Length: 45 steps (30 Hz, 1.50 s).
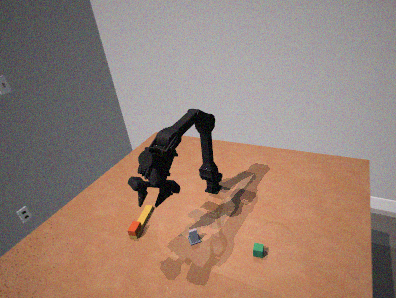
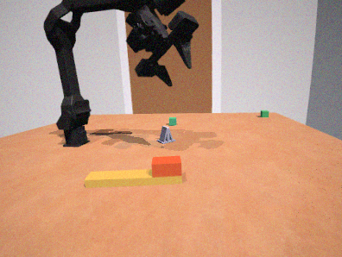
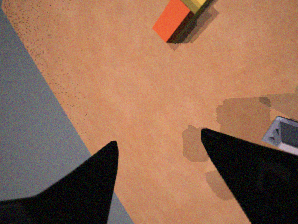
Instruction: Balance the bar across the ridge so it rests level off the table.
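1. My gripper (image 1: 152, 198) has its fingers spread well apart, roughly three-quarters of their reach, with nothing between them. In the wrist view I see only bare table (image 1: 310, 210) in the gap.

2. The fingertips touch nothing. They hang in the air, clear of the wood, and in the exterior view they sit high above everything on the surface.

3. The bar (image 2: 133, 177), yellow with an orange block (image 2: 167, 166) on one end, lies flat on the table. In the wrist view its orange end and a sliver of yellow show, toward 12 o'clock, well apart from the fingers. In the top view it lies just below the gripper, around 6 o'clock.

4. The ridge (image 1: 194, 236), a small grey wedge-shaped stand, sits well apart from the bar, at about 3 o'clock from it in the top view. In the wrist view it peeks in at the 3 o'clock edge, just beyond one finger.

5. Two small green cubes (image 2: 173, 121) sit farther off; I judge them irrelevant.

6. Progress, as I judge it: nothing of the task is done. The bar is not yet grasped. Left to do: descend, grip the bar, carry it to the ridge, set it level, release.

7. The heavy orange end likely shifts the balance point off the bar's middle.
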Motion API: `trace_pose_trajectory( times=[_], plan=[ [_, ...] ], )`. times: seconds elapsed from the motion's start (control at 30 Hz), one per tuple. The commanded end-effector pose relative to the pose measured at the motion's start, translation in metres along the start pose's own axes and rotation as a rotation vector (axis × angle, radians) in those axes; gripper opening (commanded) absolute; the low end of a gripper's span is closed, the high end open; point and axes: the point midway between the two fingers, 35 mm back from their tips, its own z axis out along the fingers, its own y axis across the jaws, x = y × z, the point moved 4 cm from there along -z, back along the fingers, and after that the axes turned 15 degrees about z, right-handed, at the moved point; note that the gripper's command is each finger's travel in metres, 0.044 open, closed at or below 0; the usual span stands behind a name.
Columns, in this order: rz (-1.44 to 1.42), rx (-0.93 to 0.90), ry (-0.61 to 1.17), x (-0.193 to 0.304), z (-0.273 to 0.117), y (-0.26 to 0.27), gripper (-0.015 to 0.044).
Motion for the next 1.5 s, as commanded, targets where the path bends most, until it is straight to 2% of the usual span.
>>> trace_pose_trajectory(
  times=[0.0, 1.07, 1.27, 1.47],
  plan=[
    [0.079, 0.046, -0.036, -0.013, 0.010, 0.007, 0.0315],
    [0.810, 0.445, -0.374, -0.154, 0.082, 0.025, 0.0315],
    [0.827, 0.453, -0.381, -0.158, 0.087, 0.023, 0.0315],
    [0.827, 0.453, -0.381, -0.163, 0.116, 0.007, 0.0315]
  ],
)
